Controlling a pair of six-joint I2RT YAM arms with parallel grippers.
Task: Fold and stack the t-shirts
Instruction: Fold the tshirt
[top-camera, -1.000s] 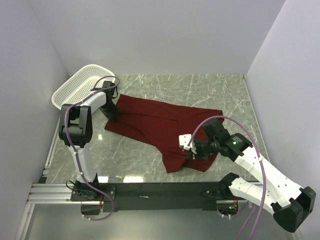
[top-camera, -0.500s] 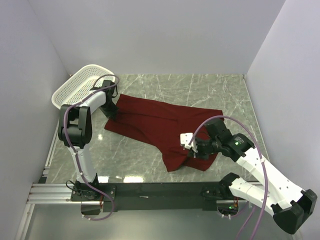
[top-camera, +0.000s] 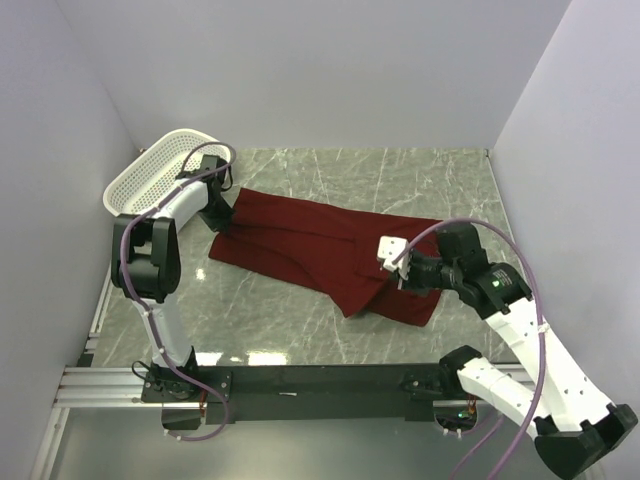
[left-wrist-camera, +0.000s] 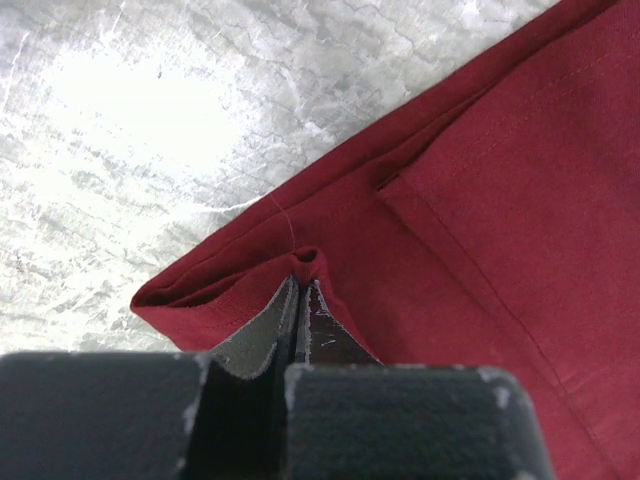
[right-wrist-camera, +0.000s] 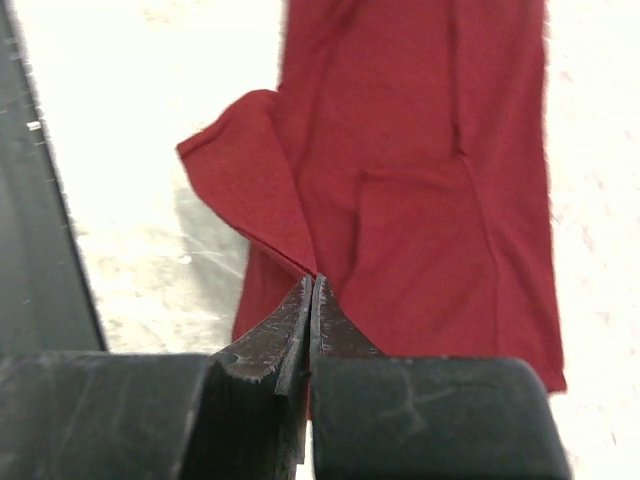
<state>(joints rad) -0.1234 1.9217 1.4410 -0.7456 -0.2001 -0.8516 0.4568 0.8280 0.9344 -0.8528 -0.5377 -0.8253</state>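
The maroon t-shirt (top-camera: 300, 245) is lying spread out on the marbled counter (top-camera: 430, 180). Its nearest corner is sitting just beside the white perforated basket (top-camera: 150, 175), and the rest of the cloth is stretching away from the basket in a long band. The left gripper (left-wrist-camera: 300, 278) is working at the end of the shirt closest to the basket — its fingers are pressed together on a small raised pinch of the hem, with the cloth around it resting flat on the counter. The right gripper (right-wrist-camera: 309, 288) is holding the end of the shirt farthest from the basket. Its fingers are clamped tight on a fold of fabric, and a flap of the shirt is hanging lifted off the counter from that pinch, throwing a shadow beneath it. Between the two grippers the shirt is showing seams and soft creases. The left arm is passing just beside the basket — the right arm is reaching in well apart from it
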